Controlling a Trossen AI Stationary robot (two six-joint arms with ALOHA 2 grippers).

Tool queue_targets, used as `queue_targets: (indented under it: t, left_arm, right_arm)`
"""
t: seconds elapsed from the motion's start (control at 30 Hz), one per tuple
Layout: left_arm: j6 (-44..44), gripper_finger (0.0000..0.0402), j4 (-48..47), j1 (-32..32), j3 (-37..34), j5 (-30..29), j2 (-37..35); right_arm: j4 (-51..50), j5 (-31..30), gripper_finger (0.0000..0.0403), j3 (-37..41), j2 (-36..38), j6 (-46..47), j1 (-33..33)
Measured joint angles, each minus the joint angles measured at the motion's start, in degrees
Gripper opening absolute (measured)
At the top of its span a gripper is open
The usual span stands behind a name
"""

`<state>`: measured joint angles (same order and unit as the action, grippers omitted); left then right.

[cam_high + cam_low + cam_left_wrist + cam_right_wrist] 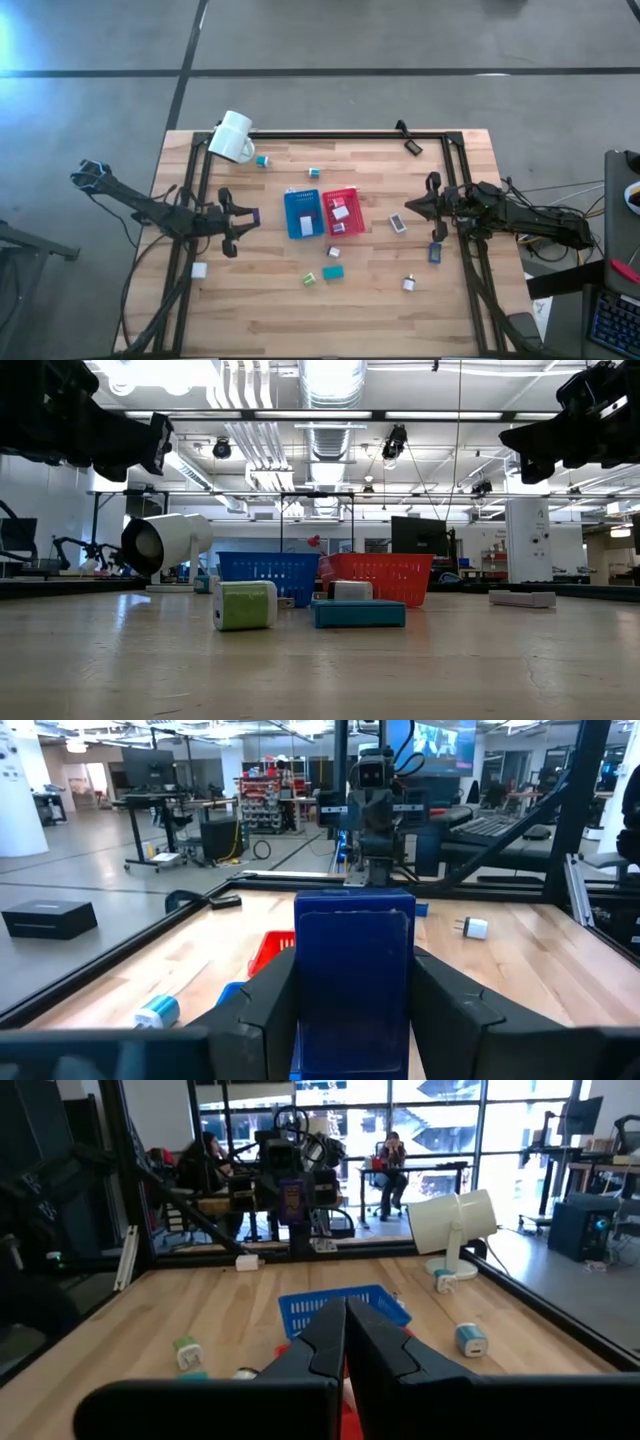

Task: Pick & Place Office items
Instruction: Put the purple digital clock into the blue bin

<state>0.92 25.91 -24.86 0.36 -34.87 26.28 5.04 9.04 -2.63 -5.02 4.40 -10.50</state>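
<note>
Counting from the high view: one blue tray (301,214) and one red tray (343,212) side by side mid-table, one white desk device upright on its stand at the far-left corner. Loose office items on the wood: two teal-and-white pieces (263,160) near the desk device, one white block (198,269) at the left edge, one green block (309,280), one teal block (333,271), one small white piece by them, one white plug (409,284), one white block (398,224) and one dark blue block (436,253) on the right. At least one white piece lies in each tray.

Left gripper (250,217), raised left of the blue tray, is clamped on a dark blue-purple block (353,980); the block sits square between both fingers.

Right gripper (412,208), raised right of the red tray, is pinched together with nothing between its fingers; the nearest item, the white block, lies just beside and below its tip.
</note>
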Motion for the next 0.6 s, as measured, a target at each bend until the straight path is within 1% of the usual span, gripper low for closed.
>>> queue_targets:
  t: [0.6]
  left_arm:
    - [-1.13, 0.0150, -0.48, 0.00, -0.02, 0.04, 0.07]
  right_arm:
    - [-0.13, -0.02, 0.0008, 0.07, -0.02, -0.08, 0.02]
